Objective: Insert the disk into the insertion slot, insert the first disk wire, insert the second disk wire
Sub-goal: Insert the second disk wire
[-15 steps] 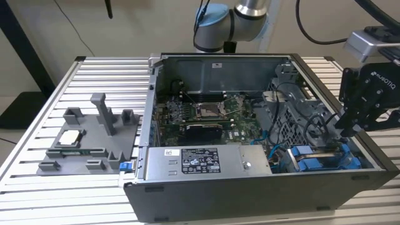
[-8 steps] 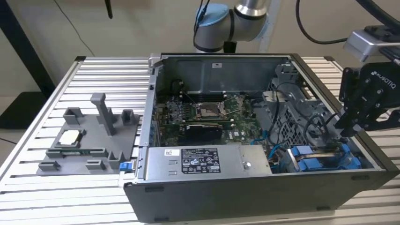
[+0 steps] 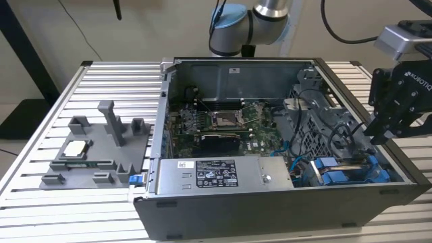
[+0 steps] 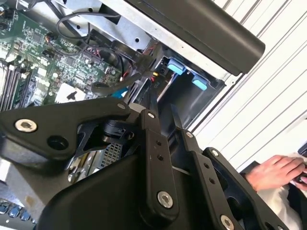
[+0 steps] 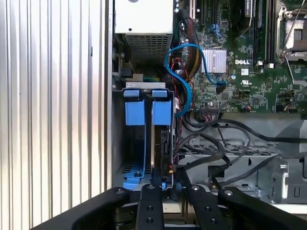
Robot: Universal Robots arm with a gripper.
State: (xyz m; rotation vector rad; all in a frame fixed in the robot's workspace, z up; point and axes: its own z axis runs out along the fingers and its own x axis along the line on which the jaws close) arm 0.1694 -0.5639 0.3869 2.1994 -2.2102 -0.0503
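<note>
The disk (image 5: pixel 144 112), in its bright blue carrier, stands inside the insertion slot (image 5: pixel 116 143) of the grey drive cage, at the case's near corner on the exterior view's right (image 3: pixel 345 171). Its blue handles (image 4: pixel 176 68) also show in the second wrist view. My black gripper (image 3: pixel 378 137) hangs over that corner of the case. Its fingers sit close together at the disk's rear end (image 5: pixel 168 175), part open and empty, near a black disk wire (image 5: pixel 192 160) with red and yellow strands (image 4: pixel 154 76). Which of the two wires this is cannot be told.
The open computer case (image 3: pixel 270 212) lies on a slatted aluminium table (image 3: pixel 108 76). A labelled power-supply box (image 3: pixel 223 174) and the motherboard (image 3: pixel 223 121) fill the case's middle. Blue cables (image 5: pixel 184 81) loop beside the cage. A grey fixture (image 3: pixel 94 152) sits on the exterior view's left. A person's hand (image 4: pixel 273 172) rests nearby.
</note>
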